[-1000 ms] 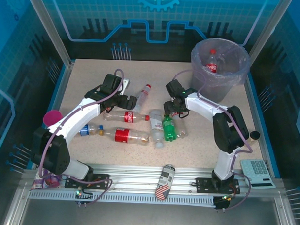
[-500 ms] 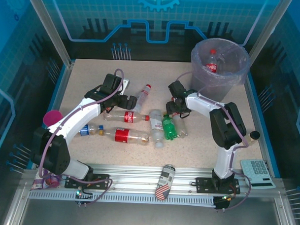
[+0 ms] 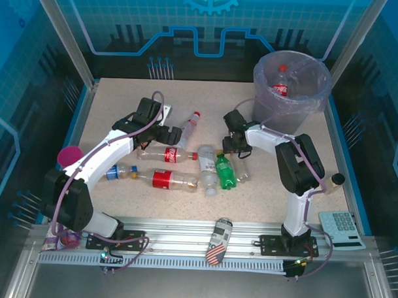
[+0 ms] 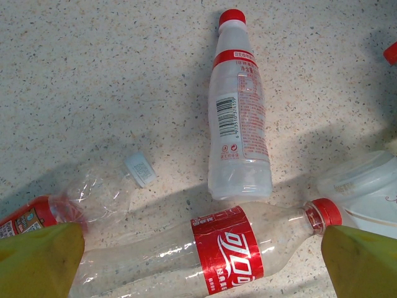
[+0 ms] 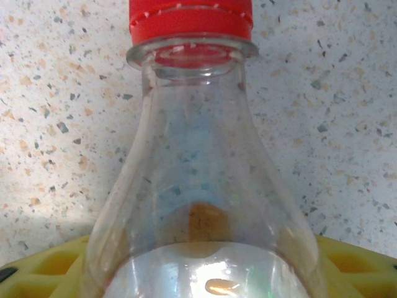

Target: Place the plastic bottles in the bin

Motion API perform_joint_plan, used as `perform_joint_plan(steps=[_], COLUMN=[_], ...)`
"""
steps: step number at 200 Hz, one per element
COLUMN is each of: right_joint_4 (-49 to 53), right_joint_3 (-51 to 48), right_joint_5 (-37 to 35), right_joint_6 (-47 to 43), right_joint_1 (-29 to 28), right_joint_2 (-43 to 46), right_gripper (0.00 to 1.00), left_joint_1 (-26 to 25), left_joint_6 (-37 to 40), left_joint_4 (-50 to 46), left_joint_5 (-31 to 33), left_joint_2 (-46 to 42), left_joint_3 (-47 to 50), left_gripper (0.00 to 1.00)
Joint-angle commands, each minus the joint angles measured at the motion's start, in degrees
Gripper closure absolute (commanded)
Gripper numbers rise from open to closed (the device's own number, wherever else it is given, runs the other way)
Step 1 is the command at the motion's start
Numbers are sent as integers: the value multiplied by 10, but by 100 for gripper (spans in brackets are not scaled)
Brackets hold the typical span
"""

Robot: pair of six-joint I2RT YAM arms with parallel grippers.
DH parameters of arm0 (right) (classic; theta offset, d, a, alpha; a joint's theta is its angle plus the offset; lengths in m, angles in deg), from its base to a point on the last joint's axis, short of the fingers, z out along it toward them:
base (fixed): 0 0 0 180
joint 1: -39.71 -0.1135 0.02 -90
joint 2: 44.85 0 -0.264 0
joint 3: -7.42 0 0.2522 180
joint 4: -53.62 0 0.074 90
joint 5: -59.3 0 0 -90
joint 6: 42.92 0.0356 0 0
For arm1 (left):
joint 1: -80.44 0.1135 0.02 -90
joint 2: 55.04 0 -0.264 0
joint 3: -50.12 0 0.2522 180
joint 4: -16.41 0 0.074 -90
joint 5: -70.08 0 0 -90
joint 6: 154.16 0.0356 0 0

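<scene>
Barely begun, going by the count: just one bottle down in the bin, red cap up, at the far right corner of the surface. Leaves about seven more lying flat mid-surface between the two arms, all well apart from the bin.

Taking them from right to left:
- a clear bottle with a red cap, set between the fingers of the right gripper
- a green bottle close by
- a pale bottle touching the green one
- a cola bottle with a red label
- a white bottle with a red cap, just beyond the cola one and angled away from it
- a bigger red-labelled bottle nearer the bases
- a crumpled bottle at the left end

Flanks the clear bottle's shoulder closely with both yellow fingers, as for the right gripper. Cannot tell whether pinching or merely framing, with the contact hidden behind the plastic.

Hangs spread wide over the cola bottle, as for the left gripper, with a finger toward each end and holding nothing.

Looks like a pick of the clear bottle in hand, with the lift and the carry to the bin not yet made. Calls for the same again with every other bottle, so nearly all of the job left.
</scene>
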State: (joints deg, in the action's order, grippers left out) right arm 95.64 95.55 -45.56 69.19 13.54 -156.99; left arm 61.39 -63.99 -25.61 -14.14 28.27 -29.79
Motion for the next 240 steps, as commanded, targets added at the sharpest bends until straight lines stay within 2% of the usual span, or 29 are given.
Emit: perform_joint_plan(steps=[1,69,101,135,154,178,214,240], right_joint_4=[1,5,-53,-62,-98,-185,-331,-430], right_joint_3=[-9,16,21,85,117,133,143,165], right_joint_5=[-17,-10,120,189,200,178,68,-26], right_joint_6=[0,-45,-81,-126,-156,-186,-196,-269], right_joint_1=[4,-14,-6,-4,2,22,53,60], right_joint_2=[32,131,213,268,292,310,292,258], right_gripper=[44,50,51,51,51,50,51,52], left_joint_1=[-4,-4,-4,-4,-4,-4,-5,-6], left_joint_6=[9,9,8,8,7,6,4,4], left_joint_4=[-13,-13,-13,-13,-14,-15,-16,-17], left_joint_5=[5,6,5,5,5,1,-2,-1], left_joint_2=[-5,-3,-2,-2,-3,-4,-10,-14], left_joint_3=[-10,-9,-10,-10,-10,-12,-13,-13], left_gripper=[1,1,1,1,1,1,1,1])
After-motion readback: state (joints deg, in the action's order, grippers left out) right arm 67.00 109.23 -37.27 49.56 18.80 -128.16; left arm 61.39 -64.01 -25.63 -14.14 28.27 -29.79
